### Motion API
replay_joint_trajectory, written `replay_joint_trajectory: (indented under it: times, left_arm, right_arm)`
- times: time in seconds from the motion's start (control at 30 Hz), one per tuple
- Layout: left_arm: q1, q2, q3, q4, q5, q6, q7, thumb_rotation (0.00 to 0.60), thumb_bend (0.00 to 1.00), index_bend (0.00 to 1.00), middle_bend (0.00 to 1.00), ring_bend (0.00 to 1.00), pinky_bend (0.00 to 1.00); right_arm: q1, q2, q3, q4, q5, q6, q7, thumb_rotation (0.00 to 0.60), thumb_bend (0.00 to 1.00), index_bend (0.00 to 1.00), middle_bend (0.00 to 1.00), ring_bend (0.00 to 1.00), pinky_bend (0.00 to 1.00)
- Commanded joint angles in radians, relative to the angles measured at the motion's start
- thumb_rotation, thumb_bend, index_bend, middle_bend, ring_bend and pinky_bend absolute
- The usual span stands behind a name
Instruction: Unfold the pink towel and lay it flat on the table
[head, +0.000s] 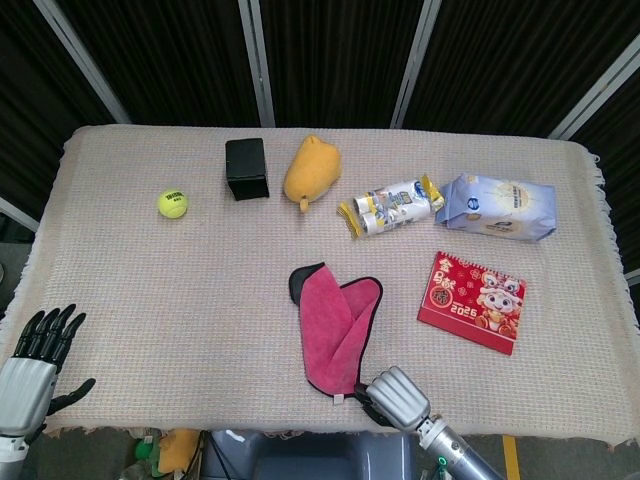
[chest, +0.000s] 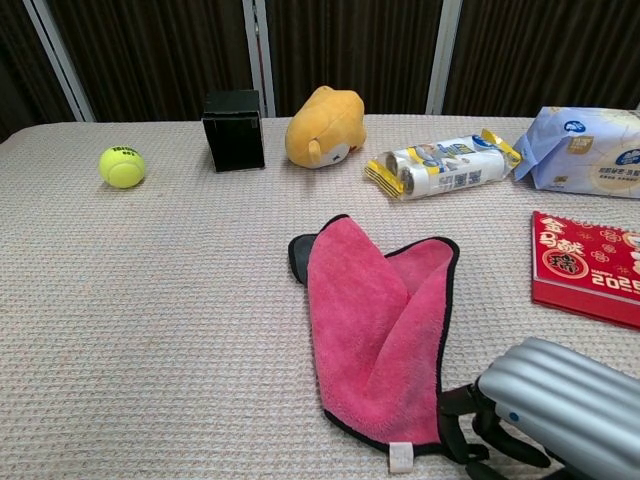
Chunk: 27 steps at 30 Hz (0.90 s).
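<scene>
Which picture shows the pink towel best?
The chest view: the pink towel looks big there, and you can see its fold, black edging and white tag. The head view shows the whole towel from above, but smaller, with the right hand at its near corner.

The tabletop is bare across its whole left half in front of the tennis ball and black box, out to the left and near edges. Along the far edge the box, yellow plush toy, snack packet and wet-wipes pack stand in a row with narrow gaps. Towards the right edge lies the red calendar, with an open lane between it and the folded pink towel.
</scene>
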Motion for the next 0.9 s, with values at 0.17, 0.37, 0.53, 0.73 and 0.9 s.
replay_joint_trajectory:
  times: [0.17, 0.37, 0.53, 0.73, 0.9]
  left_arm:
    - [0.000, 0.000, 0.001, 0.000, -0.002, -0.002, -0.004, 0.600, 0.00, 0.00, 0.00, 0.00, 0.00]
    - [0.000, 0.000, 0.002, 0.002, -0.002, -0.003, -0.006, 0.600, 0.00, 0.00, 0.00, 0.00, 0.00]
    - [0.000, 0.000, 0.003, 0.003, -0.001, -0.003, -0.007, 0.600, 0.00, 0.00, 0.00, 0.00, 0.00]
    - [0.000, 0.000, 0.001, 0.004, -0.002, -0.001, -0.008, 0.600, 0.00, 0.00, 0.00, 0.00, 0.00]
    - [-0.001, -0.005, 0.007, 0.008, 0.004, -0.008, 0.006, 0.600, 0.00, 0.00, 0.00, 0.00, 0.00]
  right_arm:
    - [0.000, 0.005, -0.004, -0.010, 0.002, 0.004, -0.008, 0.600, 0.56, 0.58, 0.90, 0.98, 0.87]
    - [-0.002, 0.008, -0.007, -0.014, 0.006, 0.008, -0.011, 0.600, 0.57, 0.60, 0.90, 0.98, 0.87]
    - [-0.002, 0.010, -0.006, -0.014, 0.008, 0.012, -0.013, 0.600, 0.58, 0.61, 0.90, 0.98, 0.87]
    - [0.001, 0.018, 0.012, -0.027, 0.013, 0.030, -0.013, 0.600, 0.58, 0.63, 0.90, 0.98, 0.87]
    - [0.009, 0.036, 0.042, -0.059, 0.023, 0.047, -0.011, 0.600, 0.58, 0.65, 0.90, 0.98, 0.87]
